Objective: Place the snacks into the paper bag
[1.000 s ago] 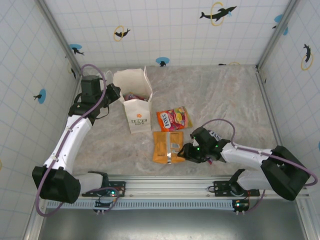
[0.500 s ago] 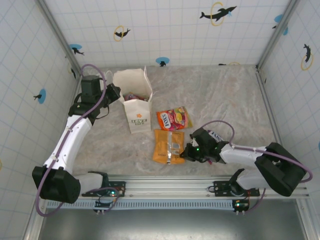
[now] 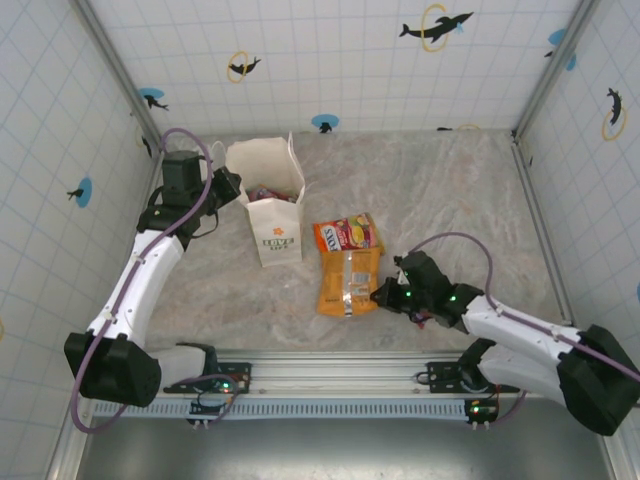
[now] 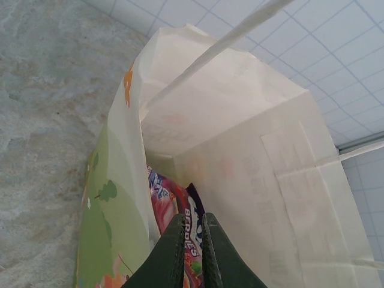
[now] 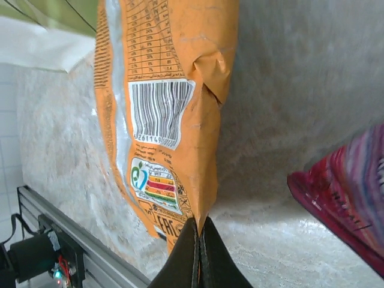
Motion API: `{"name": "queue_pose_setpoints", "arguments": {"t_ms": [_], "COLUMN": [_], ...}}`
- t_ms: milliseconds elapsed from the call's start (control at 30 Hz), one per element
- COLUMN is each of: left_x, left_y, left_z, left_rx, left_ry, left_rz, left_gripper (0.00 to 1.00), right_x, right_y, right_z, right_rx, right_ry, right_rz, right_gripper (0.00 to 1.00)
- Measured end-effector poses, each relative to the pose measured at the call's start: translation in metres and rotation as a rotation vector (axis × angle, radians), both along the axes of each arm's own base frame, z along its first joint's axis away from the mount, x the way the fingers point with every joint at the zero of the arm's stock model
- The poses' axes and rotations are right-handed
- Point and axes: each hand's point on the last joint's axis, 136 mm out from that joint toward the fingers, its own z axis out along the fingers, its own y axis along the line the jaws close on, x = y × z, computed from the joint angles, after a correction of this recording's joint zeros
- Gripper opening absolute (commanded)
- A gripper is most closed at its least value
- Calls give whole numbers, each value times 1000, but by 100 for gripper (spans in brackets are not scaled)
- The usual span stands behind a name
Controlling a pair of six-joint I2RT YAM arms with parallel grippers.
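The orange packet (image 5: 162, 90), barcode side up, is pinched at its near edge by the right gripper (image 5: 199, 231), whose fingers are pressed tight on it. 1 red-orange packet (image 3: 346, 235) lies ahead of that gripper. The paper bag (image 3: 272, 215) stands farther to its front left. The left gripper (image 4: 192, 240) hangs over the bag's mouth with its fingers nearly together. 1 purple packet (image 4: 174, 207) sits beneath them.

White paper bag (image 3: 272, 215) stands upright and open at the table's left rear, with a purple packet (image 4: 171, 201) inside. Orange packet (image 3: 347, 282) is creased, barcode side up, its near edge pinched by the right gripper (image 5: 198, 237). Red-yellow packet (image 3: 346, 233) lies flat just behind it.
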Motion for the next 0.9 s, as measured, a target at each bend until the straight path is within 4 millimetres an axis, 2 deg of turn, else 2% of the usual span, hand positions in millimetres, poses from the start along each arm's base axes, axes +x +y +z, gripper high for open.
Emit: {"name": "queue_pose_setpoints", "arguments": {"t_ms": [200,433,667,900], "left_x": [0,0,0,0], "left_y": [0,0,0,0], "left_z": [0,0,0,0], "left_rx": [0,0,0,0], "left_ry": [0,0,0,0], "left_rz": [0,0,-1,-1], "left_gripper": [13,13,13,13], "right_x": [27,49,85,119], "right_y": [-4,-8,-1,14], "right_z": [46,83,146,205], "right_rx": [-29,-80,-102,-110], "right_ry": [-179,-329,-499,-637], "right_rz": [-21,-8,19,74], "right_gripper": [0,0,0,0]}}
